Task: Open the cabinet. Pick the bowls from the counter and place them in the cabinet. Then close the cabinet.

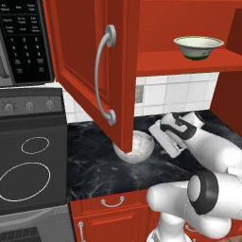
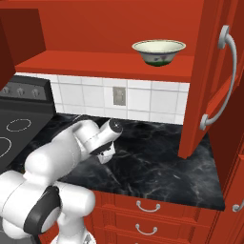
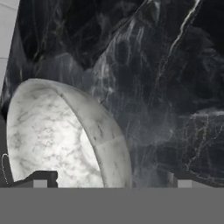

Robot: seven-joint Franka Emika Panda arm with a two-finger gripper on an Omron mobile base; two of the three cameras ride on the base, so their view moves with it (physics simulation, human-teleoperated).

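**Gripper spread wide over the stone bowl's rim**

Cabinet [image 1: 90,71] open, both red doors swung out, each carrying a long curved silver handle [image 1: 105,75]. On the shelf inside: cream bowl [image 1: 198,47] with a dark green foot, upright, close to the shelf's front edge. Down on the counter [image 1: 104,170], black marble with thin white veins: grey-white stone bowl [image 1: 138,147], upright, partly hidden in the left base view by the lower corner of the left door. Gripper [image 3: 110,177] low over the counter at that bowl's right side, fingers spread far apart, nothing held between them. In the hand view, one dark fingertip [image 3: 41,178] over the bowl's mottled inside, the other over bare marble outside, the thick rim running between the two. Contact with the rim: cannot tell. White tile backsplash [image 2: 143,101] behind the counter, with a grey wall outlet [image 2: 119,96]. Dark stovetop [image 1: 29,165] with white ring outlines to the left. Red drawer fronts [image 2: 147,206] with short handles below the slab.
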